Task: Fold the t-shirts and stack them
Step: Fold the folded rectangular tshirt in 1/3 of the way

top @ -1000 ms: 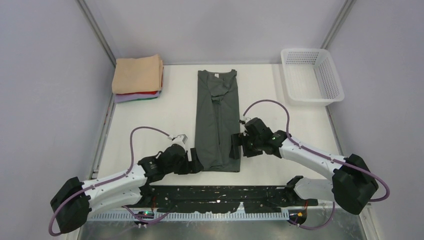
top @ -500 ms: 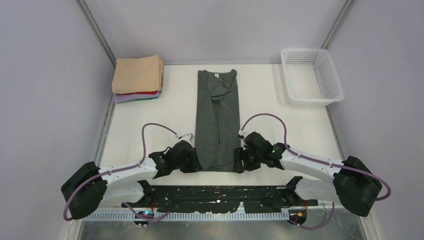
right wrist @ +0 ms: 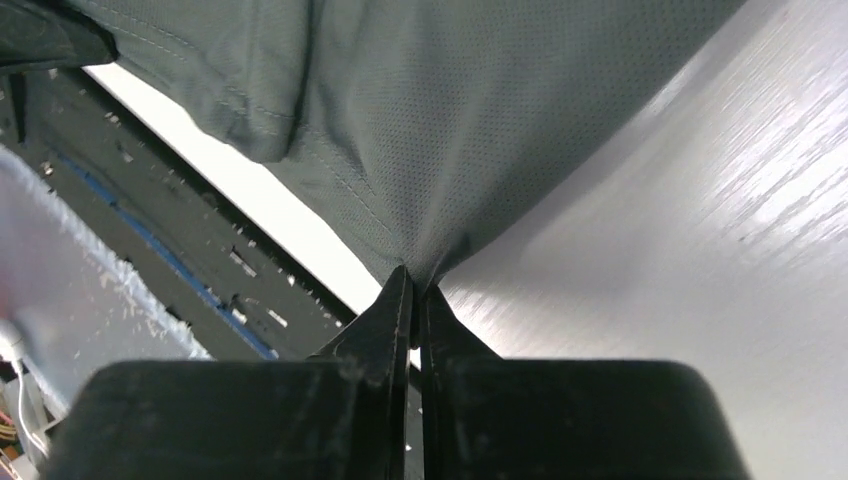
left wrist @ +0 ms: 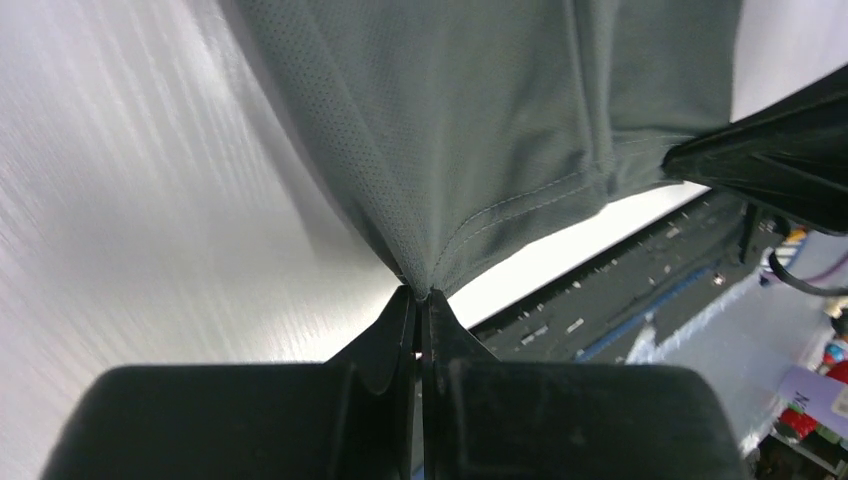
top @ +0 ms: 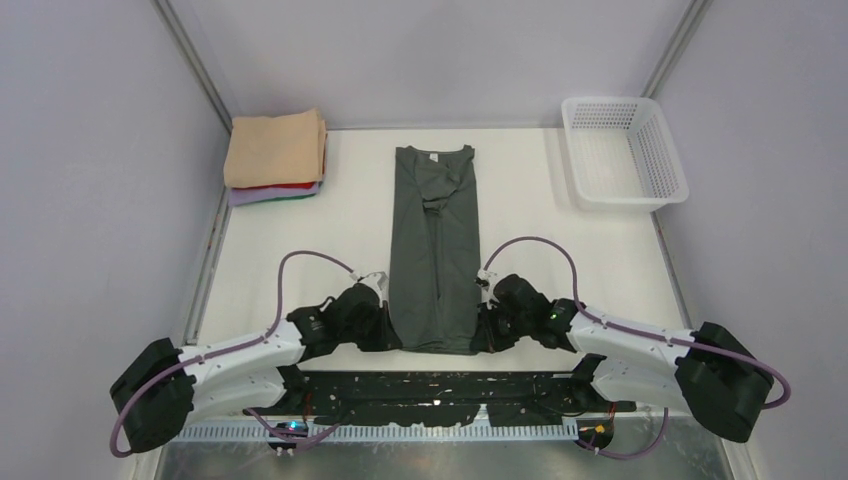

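A dark charcoal-grey t-shirt [top: 435,240] lies folded into a long narrow strip down the middle of the table, neck label at the far end. My left gripper [top: 392,338] is shut on its near left hem corner [left wrist: 425,285]. At the near right hem corner [right wrist: 415,275], my right gripper [top: 482,338] pinches the cloth the same way. Both corners are drawn up into small peaks at the fingertips. A folded stack of t-shirts [top: 275,155], peach-tan on top with red and pale lavender beneath, sits at the far left.
A white plastic mesh basket [top: 625,150] stands at the far right corner. A black perforated strip [top: 440,395] runs along the near table edge between the arm bases. Grey walls close in the left and right sides.
Both arms slid toward the near edge along the shirt's sides to its hem corners, and both grippers went from open to shut on the cloth.
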Motion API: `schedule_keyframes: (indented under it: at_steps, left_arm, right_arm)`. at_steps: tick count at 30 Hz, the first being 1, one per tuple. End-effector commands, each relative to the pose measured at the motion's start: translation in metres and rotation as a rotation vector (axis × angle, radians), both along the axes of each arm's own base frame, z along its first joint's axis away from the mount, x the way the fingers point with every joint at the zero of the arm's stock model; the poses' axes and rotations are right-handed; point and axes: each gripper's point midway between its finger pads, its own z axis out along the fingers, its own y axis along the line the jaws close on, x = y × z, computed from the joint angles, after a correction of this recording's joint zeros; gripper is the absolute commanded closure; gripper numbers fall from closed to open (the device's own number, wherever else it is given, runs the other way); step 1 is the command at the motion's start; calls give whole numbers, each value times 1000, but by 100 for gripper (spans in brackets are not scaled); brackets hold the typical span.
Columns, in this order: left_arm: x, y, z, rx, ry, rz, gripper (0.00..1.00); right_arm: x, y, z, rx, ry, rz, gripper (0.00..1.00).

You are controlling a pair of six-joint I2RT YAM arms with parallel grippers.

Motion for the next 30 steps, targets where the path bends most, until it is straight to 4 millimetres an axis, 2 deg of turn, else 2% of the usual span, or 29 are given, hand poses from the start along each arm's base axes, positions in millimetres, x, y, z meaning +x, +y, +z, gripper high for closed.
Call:
schedule_keyframes:
  at_steps: [1, 6, 10, 14, 20, 23, 30]
  left_arm:
    - [-10, -7, 20, -100, -48, -68, 100]
    - [12, -11, 43, -151, -168, -13, 100]
    - [36, -13, 58, -146, -237, 25, 100]
    - [69, -12, 72, -132, -279, 80, 100]
    - [115, -13, 95, -142, -329, 121, 100]
    - [137, -13, 96, -116, -330, 137, 100]
    - [190, -15, 106, -145, -327, 176, 100]
  right_arm:
    - [-5, 14, 25, 145, -50, 31, 95]
    - [14, 27, 48, 227, -135, -14, 95]
    - [44, 33, 69, 233, -228, -100, 95]
    - [70, 45, 89, 273, -292, -127, 95]
    - [111, 46, 93, 258, -305, -183, 95]
    - [138, 38, 99, 263, -330, -237, 95]
    - [189, 36, 113, 284, -358, -272, 95]
